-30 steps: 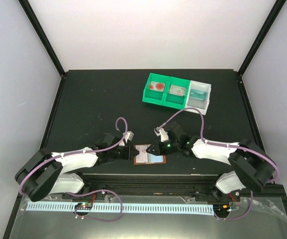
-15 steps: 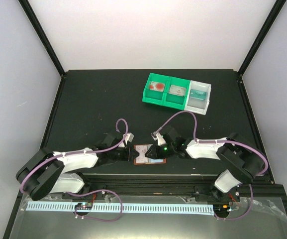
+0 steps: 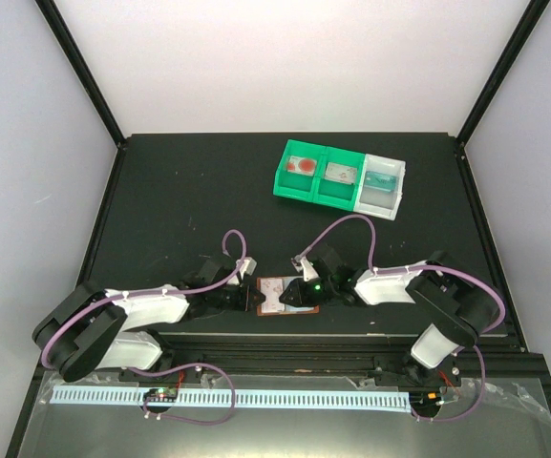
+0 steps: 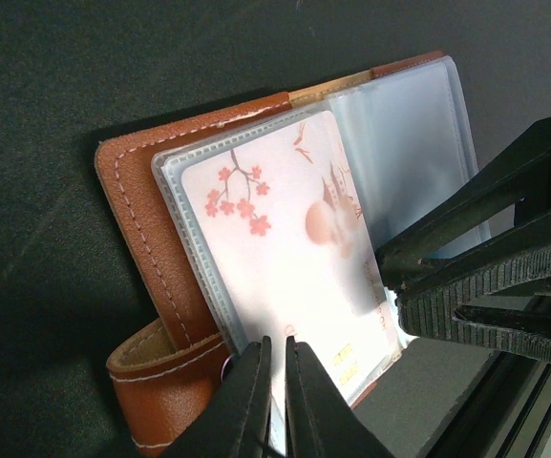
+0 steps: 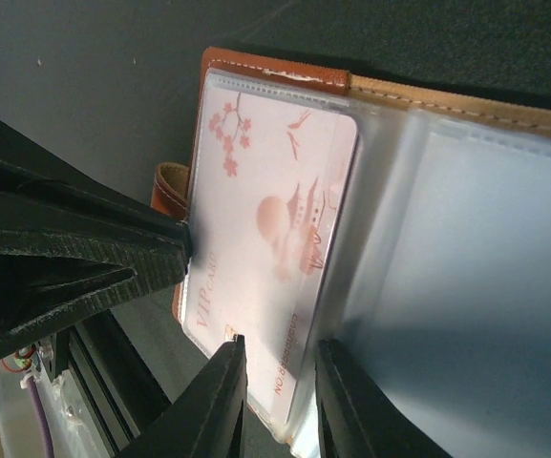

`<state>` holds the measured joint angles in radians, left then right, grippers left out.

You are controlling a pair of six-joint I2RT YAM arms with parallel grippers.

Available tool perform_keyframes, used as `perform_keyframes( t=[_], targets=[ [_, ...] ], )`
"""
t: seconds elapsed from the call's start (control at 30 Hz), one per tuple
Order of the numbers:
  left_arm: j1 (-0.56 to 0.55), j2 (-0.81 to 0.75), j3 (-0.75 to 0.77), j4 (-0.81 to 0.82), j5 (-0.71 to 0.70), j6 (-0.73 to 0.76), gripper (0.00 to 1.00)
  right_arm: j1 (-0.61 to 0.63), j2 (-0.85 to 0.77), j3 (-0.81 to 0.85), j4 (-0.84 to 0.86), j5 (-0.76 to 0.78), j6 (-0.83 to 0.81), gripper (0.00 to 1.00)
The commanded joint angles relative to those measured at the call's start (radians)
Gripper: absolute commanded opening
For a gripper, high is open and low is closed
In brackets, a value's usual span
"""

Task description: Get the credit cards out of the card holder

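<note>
The reddish-brown card holder (image 3: 273, 307) lies open near the table's front edge, between both grippers. A pinkish-white card with red blossoms (image 4: 285, 239) sits in its left frosted sleeve; it also shows in the right wrist view (image 5: 265, 210). The right pocket (image 5: 485, 267) looks pale blue-grey through its sleeve. My left gripper (image 4: 277, 382) is shut on the near left edge of the sleeve with the pink card, beside the leather tab (image 4: 151, 372). My right gripper (image 5: 277, 382) is open, its fingers straddling the near right corner of the pink card.
Two green bins (image 3: 315, 174) and a white bin (image 3: 382, 184) with small items stand at the back right. The table's front rail (image 3: 285, 336) runs just below the holder. The two grippers' fingers are almost touching over the holder.
My right gripper has lowered over the holder's right half. My left gripper stays on the holder's left edge.
</note>
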<state>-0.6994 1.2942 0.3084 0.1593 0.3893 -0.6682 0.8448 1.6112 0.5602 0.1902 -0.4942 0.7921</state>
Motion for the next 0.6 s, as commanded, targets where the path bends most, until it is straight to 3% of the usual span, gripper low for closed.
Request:
perform_keyframes(
  t=[0.0,0.2,0.47,0.57],
  targets=[
    [0.009,0.011,-0.015,0.004,-0.023,-0.006,0.06,0.006,0.023,-0.020,0.050,-0.004,0.018,0.23],
    [0.009,0.010,-0.040,0.046,-0.012,-0.031,0.04,0.007,0.026,-0.027,0.092,-0.006,0.040,0.22],
    [0.009,0.018,-0.071,0.089,-0.015,-0.056,0.02,0.007,0.007,-0.054,0.145,-0.002,0.048,0.03],
    [0.009,0.025,-0.073,0.094,-0.017,-0.057,0.02,0.005,-0.009,-0.077,0.177,-0.002,0.055,0.01]
  ],
)
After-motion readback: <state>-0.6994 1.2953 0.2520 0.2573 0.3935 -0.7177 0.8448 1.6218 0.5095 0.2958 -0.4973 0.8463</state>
